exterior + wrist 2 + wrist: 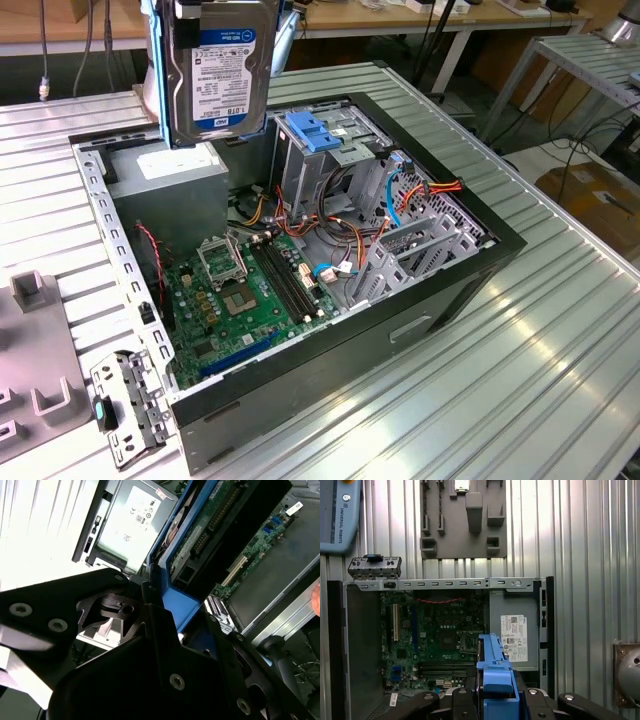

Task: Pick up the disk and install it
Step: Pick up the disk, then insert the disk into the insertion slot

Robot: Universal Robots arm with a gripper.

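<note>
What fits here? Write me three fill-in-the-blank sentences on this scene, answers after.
1. The disk is held ___ the open case, not inside it.
2. The disk's side rails are ___.
3. The motherboard on the case floor is ___.
Missing words: above; blue; green.

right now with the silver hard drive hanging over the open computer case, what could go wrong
If the grip slips, the flat silver-metal hard drive could fall onto the green motherboard or grey power-supply box. The loose orange and blue cables beside the metal drive cage may snag it.
</note>
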